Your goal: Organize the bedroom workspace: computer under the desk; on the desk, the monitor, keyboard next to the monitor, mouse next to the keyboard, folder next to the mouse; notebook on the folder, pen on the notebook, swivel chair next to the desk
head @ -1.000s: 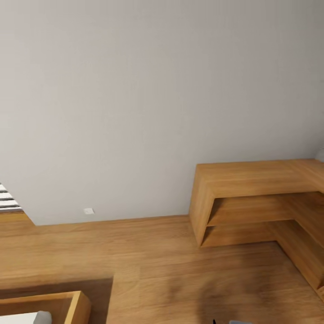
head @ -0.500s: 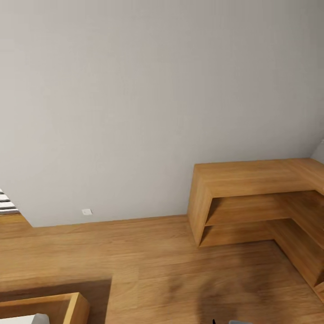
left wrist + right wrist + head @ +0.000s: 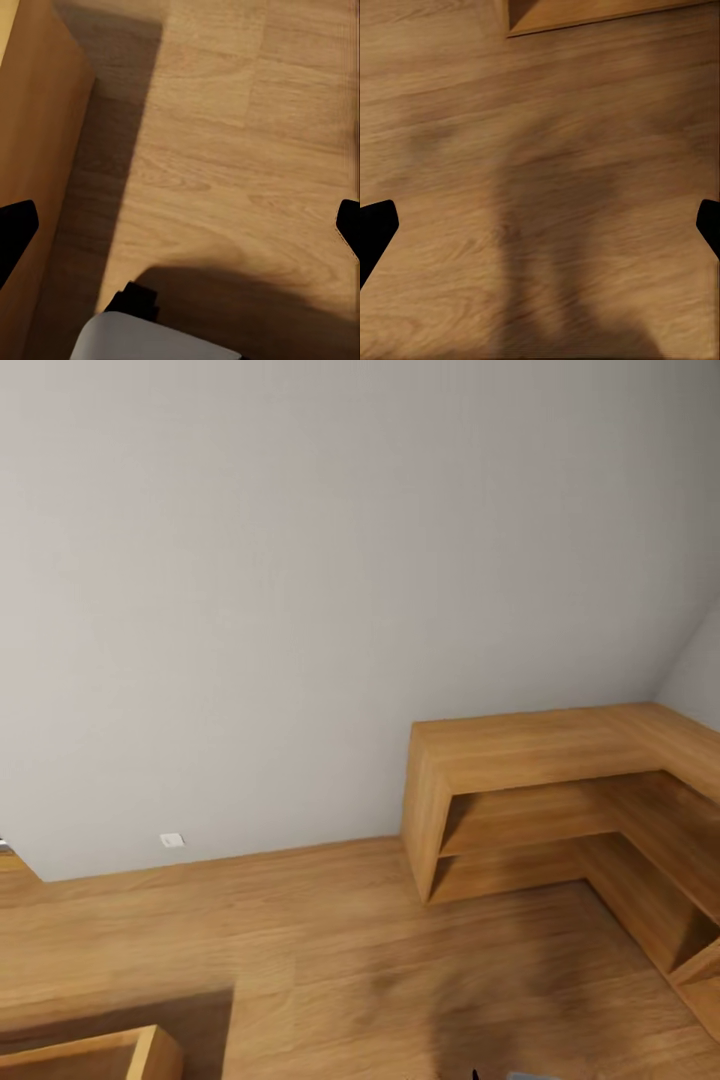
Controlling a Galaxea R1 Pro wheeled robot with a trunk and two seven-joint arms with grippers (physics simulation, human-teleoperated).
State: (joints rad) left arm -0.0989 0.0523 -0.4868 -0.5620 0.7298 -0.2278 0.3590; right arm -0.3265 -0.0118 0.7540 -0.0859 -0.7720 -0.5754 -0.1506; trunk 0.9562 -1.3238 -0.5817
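While you face the grey wall (image 3: 300, 560), an L-shaped wooden shelf unit (image 3: 560, 800) stands on the wood floor (image 3: 330, 950); left tool (image 3: 180, 225) and right tool (image 3: 540, 225) are spread wide, holding nothing.

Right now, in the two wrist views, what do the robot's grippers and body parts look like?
In the left wrist view, the left gripper has plain black fingertips entering at both edges, with no markings or cables. A pale grey rounded robot part with a black piece sits over the wooden floor. The right gripper has matching black fingertips.
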